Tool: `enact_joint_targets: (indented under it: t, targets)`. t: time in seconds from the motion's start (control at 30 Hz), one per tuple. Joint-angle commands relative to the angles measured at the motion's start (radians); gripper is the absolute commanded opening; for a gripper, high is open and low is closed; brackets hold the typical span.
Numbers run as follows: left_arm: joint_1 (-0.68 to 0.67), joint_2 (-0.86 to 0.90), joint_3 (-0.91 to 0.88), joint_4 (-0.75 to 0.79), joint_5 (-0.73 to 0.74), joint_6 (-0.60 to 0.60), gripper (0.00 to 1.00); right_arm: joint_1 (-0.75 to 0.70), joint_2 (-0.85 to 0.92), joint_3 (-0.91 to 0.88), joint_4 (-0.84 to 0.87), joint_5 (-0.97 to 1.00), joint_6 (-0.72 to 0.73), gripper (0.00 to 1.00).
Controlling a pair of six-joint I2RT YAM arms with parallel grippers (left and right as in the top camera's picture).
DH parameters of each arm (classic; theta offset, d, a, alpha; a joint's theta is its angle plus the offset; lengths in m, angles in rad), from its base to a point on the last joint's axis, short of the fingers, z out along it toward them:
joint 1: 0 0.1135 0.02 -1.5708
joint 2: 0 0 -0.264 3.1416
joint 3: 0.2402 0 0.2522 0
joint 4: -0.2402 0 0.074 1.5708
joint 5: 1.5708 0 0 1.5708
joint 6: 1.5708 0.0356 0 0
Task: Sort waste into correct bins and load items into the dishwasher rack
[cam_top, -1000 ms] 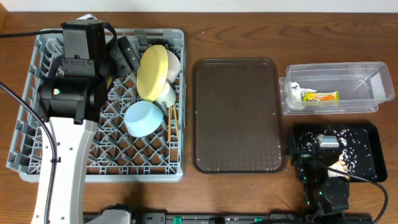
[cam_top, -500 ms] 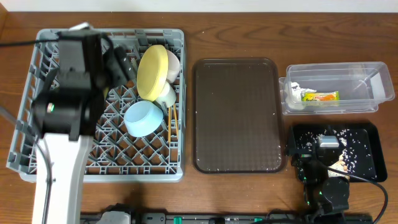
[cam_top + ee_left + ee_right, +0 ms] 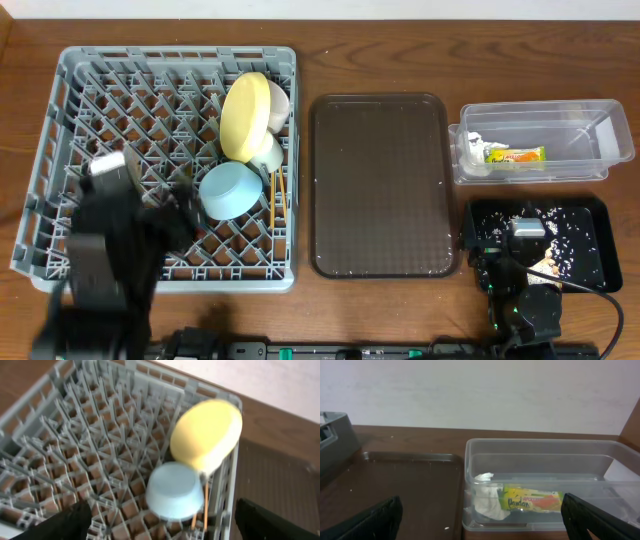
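Pulled back since a second ago from over the far-left corner of the dishwasher rack [image 3: 180, 52] to its middle — left arm [image 3: 105, 270] now a dark blur there, left gripper [image 3: 161, 520] with fingers spread wide, nothing between them. One rack, left and middle cells open from above, every loaded piece crowded along the right side. One brown serving tray [image 3: 380, 185] just right of it, a narrow strip of table [image 3: 303, 200] at either long edge. One clear tub [image 3: 585, 120] at far right; one black tray [image 3: 595, 215] close in front of that. In the rack: one yellow plate [image 3: 245, 115] on edge, leaning against one white bowl [image 3: 268, 153]; one light blue cup [image 3: 228, 190] against the plate's near side; two chopsticks [image 3: 277, 203] along the right wall beside the cup. In the tub's left end: one snack wrapper [image 3: 515, 154], one crumpled napkin [image 3: 473, 146] just beside it. Pale scraps [image 3: 567, 240] strewn over the black tray — too many to count. Right gripper [image 3: 481, 510] above that tray's left part, fingers spread wide, empty.
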Motion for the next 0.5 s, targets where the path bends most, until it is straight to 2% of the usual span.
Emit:
enact_joint_targets:
  t: [0.0, 0.23, 0.37, 0.47]
  targets:
    - [0.004, -0.167, -0.124, -0.004, 0.051, -0.019, 0.93, -0.012, -0.006, -0.002, -0.005, -0.008, -0.01, 0.99]
    - [0.005, -0.482, -0.349, 0.042, 0.05, -0.051, 0.93, -0.012, -0.006, -0.002, -0.005, -0.008, -0.01, 0.99]
    - [0.005, -0.621, -0.498, 0.223, 0.05, -0.051, 0.93, -0.012, -0.006, -0.002, -0.005, -0.008, -0.01, 0.99]
    - [0.005, -0.697, -0.628, 0.434, 0.051, -0.051, 0.93, -0.012, -0.006, -0.002, -0.005, -0.008, -0.01, 0.99]
